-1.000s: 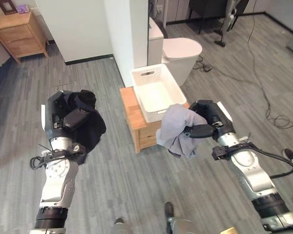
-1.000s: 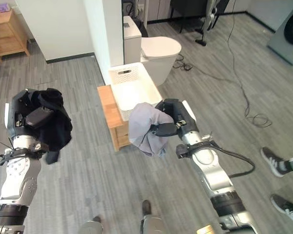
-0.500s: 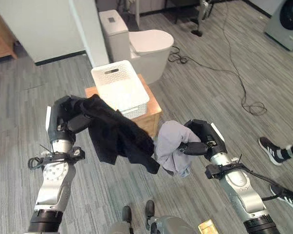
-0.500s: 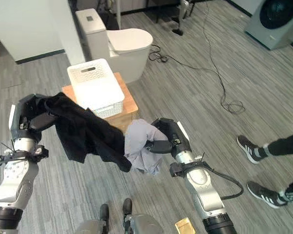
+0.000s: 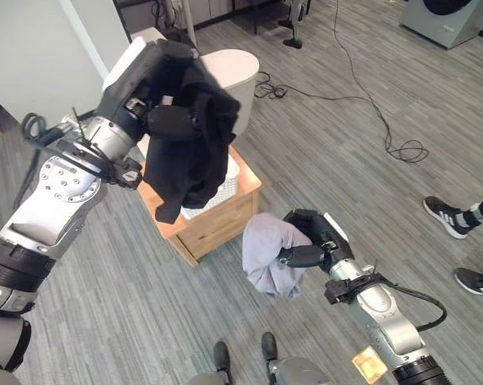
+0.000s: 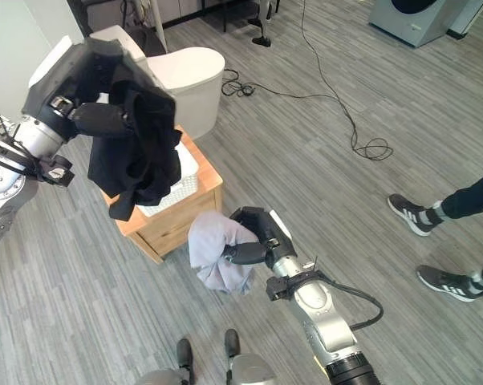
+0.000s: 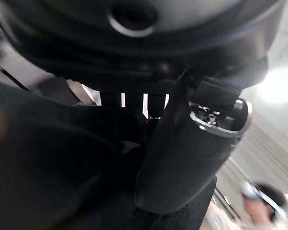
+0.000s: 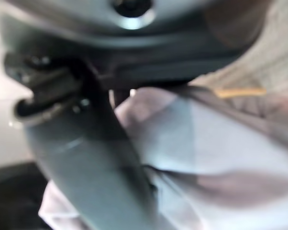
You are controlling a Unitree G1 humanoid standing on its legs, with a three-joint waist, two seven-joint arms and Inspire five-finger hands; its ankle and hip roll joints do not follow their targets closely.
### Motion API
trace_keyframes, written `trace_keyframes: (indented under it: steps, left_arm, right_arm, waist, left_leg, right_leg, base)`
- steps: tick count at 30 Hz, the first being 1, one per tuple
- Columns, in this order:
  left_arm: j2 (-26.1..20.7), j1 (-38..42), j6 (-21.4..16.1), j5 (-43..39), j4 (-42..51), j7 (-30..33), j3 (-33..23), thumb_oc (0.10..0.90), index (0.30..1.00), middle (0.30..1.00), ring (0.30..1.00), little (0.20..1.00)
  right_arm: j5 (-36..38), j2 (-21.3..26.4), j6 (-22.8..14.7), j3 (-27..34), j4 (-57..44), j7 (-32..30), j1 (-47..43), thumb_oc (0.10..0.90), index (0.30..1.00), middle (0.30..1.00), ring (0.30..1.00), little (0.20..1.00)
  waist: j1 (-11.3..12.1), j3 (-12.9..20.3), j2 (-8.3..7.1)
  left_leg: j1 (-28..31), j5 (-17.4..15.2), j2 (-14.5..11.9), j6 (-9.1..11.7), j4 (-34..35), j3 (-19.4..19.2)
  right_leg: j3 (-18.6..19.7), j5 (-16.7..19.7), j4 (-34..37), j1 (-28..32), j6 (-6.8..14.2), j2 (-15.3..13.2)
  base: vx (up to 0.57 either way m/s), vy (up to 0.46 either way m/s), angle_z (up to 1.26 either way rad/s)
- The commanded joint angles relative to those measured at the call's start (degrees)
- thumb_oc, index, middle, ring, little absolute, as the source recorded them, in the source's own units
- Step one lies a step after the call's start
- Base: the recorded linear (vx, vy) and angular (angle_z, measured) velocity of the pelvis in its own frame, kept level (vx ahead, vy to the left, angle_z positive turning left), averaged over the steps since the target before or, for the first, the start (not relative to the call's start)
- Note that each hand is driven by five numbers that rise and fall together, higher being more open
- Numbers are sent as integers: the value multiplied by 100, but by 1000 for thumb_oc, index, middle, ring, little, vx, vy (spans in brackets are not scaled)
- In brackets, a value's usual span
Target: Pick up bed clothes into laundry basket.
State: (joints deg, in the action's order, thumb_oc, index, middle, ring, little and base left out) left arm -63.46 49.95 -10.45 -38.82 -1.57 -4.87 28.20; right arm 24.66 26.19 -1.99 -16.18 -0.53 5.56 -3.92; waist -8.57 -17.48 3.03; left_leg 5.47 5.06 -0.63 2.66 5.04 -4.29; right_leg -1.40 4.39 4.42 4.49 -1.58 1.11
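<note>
Left hand (image 5: 157, 96) raised, clutching black garment (image 5: 189, 144) over basket (image 5: 225, 180) (probably); right hand (image 5: 310, 241) grips grey cloth (image 5: 265, 253).

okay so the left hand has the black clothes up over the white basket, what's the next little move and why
Probably lower the left hand a little and let go. It is curled round the black garment, which hangs over the white basket on the wooden stand, its tail draping past the basket's near side. The right hand, low beside the stand, grips the grey garment and could follow.

Black garment (image 5: 189, 136) — bunched, hanging over the white laundry basket (image 5: 225, 178); pale lavender cloth (image 5: 265, 253) — crumpled, hanging beside the basket's wooden stand (image 5: 217, 220).
</note>
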Motion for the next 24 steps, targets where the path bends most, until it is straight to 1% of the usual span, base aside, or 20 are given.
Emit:
trace_keyframes:
  steps: [1,3,4,5,6,8,10,19,20,24]
  left_arm:
    - [276,1118,-886,-863,-721,207,-304,400,300,300,300,300]
    - [219,1757,-852,-734,-1348,392,63,400,300,300,300,300]
    - [251,2130,-841,-684,-1702,483,262,400,300,300,300,300]
    - [325,2749,-680,-468,-2738,722,529,400,300,300,300,300]
    - [336,2810,-687,-477,-2774,713,579,400,300,300,300,300]
    - [377,3203,-543,-266,-3434,800,780,400,300,300,300,300]
    - [455,3508,-495,-219,-3908,849,834,400,300,300,300,300]
    - [496,4011,-471,-143,-4438,881,1062,400,300,300,300,300]
    - [500,4149,-463,-86,-4542,905,1128,400,300,300,300,300]
    - [562,4525,-420,19,-4822,908,1359,400,300,300,300,300]
  right_arm:
    - [376,49,-611,181,-524,227,-95,400,300,300,300,300]
    - [394,76,-597,94,-462,260,-51,400,300,300,300,300]
    - [395,43,-585,97,-468,275,-17,400,300,300,300,300]
    - [419,24,-532,-20,-485,331,81,400,300,300,300,300]
    - [419,10,-531,-10,-486,330,79,400,300,300,300,300]
    - [469,20,-500,-86,-494,367,128,400,300,300,300,300]
    - [580,-17,-461,-124,-466,395,192,400,300,300,300,300]
    - [684,-60,-413,-155,-461,484,473,400,300,300,300,300]
    - [693,-48,-396,-151,-473,526,550,400,300,300,300,300]
    - [675,-30,-357,-146,-455,566,660,400,300,300,300,300]
  waist:
    - [-40,854,78]
    - [-95,864,163]
    - [-100,853,165]
    - [-147,826,210]
    - [-139,821,196]
    - [-187,776,215]
    - [-237,719,200]
    - [-341,619,201]
    - [-387,597,219]
    - [-453,570,221]
  left_leg:
    - [87,-425,-173,131,-23,-91]
    - [78,-418,-171,138,-7,-102]
    - [64,-412,-171,143,-6,-101]
    - [37,-413,-159,148,-4,-117]
    - [35,-413,-160,148,-4,-115]
    - [2,-407,-161,147,-4,-139]
    - [-64,-396,-176,160,-4,-200]
    - [-251,-392,-198,189,-4,-384]
    - [-284,-386,-200,197,-4,-409]
    - [-327,-395,-199,209,-4,-451]
  right_leg:
    - [174,-887,-507,0,914,-609]
    - [163,-870,-494,-18,942,-625]
    - [148,-864,-490,-23,953,-634]
    - [140,-841,-460,-43,976,-644]
    - [138,-840,-457,-42,976,-643]
    - [161,-818,-450,-95,990,-641]
    - [202,-769,-412,-180,1010,-643]
    - [349,-656,-283,-391,1034,-627]
    - [386,-639,-259,-425,1035,-624]
    - [439,-608,-200,-469,1043,-619]
  base:
    - [41,3,2]
    - [42,12,0]
    - [50,25,1]
    - [40,19,1]
    - [41,22,2]
    - [6,10,-2]
    - [15,25,-7]
    - [17,22,-11]
    - [33,23,-8]
    - [43,21,-15]
